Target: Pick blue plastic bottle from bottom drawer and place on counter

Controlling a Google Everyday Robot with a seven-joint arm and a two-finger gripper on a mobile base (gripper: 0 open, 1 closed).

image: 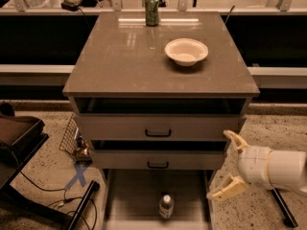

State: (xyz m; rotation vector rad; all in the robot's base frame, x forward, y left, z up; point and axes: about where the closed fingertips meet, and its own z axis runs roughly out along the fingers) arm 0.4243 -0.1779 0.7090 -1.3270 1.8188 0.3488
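The bottle (166,206) stands upright in the pulled-out bottom drawer (136,195), near its front edge and about in the middle, with its white cap up. Above it are two drawers with black handles (158,132). The gripper (229,166) is to the right of the bottom drawer, outside it, with both fingers spread wide and holding nothing. On the counter (129,61) are a white bowl (186,51) and a green can (152,9) at the back.
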